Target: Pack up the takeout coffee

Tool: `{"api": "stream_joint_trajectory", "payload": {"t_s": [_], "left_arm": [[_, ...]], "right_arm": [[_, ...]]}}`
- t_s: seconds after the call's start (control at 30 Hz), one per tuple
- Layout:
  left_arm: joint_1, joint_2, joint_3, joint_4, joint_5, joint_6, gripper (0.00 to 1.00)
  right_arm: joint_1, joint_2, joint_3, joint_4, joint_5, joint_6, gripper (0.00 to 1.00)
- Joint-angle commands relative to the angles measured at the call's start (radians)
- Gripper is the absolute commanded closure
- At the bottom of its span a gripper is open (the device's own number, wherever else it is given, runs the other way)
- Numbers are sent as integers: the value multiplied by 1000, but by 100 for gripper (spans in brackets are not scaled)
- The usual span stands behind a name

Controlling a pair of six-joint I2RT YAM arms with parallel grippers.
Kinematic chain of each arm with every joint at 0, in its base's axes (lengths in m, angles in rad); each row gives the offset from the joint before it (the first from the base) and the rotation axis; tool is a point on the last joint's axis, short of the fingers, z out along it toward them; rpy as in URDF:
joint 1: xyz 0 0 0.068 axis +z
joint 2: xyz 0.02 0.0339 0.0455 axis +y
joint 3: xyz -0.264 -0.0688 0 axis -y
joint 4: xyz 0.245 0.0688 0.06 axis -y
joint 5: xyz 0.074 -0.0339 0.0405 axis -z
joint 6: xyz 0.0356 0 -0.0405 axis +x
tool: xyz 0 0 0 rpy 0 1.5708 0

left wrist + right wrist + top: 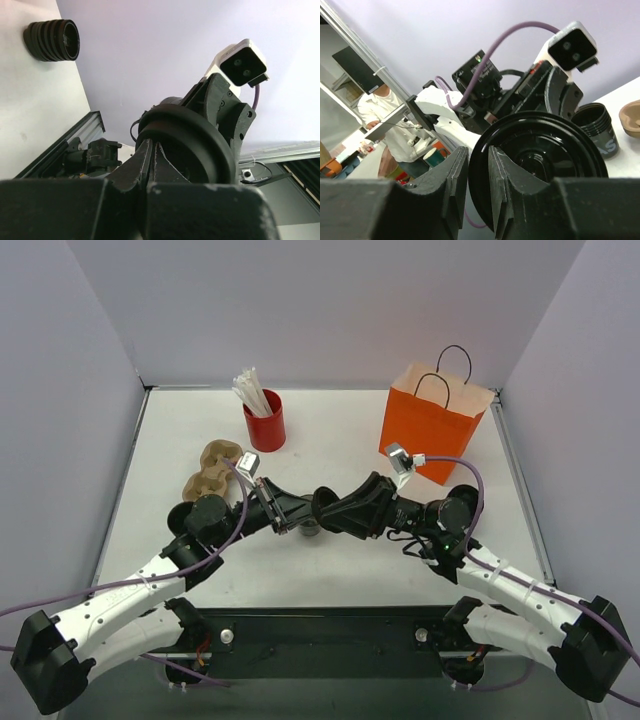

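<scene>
Cardboard sits furthest left on my screen: the brown moulded carrier (212,468) lies just left of and in front of the red cup (265,422), which holds white sticks (250,390). At the carrier's near end, further from the red cup, stands the ribbed cup (181,514). It is small and dark, with horizontal ridges round its body and pale lettering low on its side. Its mouth is open, with no lid on it.

Well in front of the red cup and a little to its right, both arms meet over the table. The left gripper (152,150) has its jaws pressed together on the rim of the black lid (185,145). The lid is a glossy round disc with a raised ring, held on edge in the air. From my right wrist camera I see the lid's hollow underside. The right gripper (477,155) has its jaws narrow, one finger on each side of the same rim. I cannot tell whether they press on it.

Directly below the two grippers a small round shape (308,528) shows on the table, too hidden for me to name.

Right of the red cup, near the back, the orange paper bag (432,425) stands upright with its mouth open and its dark handles up.
</scene>
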Motion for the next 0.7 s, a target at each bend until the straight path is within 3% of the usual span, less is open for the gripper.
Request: {"api": "stream_joint_trajectory", "payload": {"t_s": [0.0,0.23,0.67], "left_arm": [[19,-33,76,-86,-7,79,100],[33,-52,128,-214,-55,193,100],[30,115,107,-168,-16,282,100]], "right_arm": [[4,-55,-21,40,16,-75,78],[3,-156,-17,-226,102,-239,93],[3,-262,-104,-540,422,-384,92]]}}
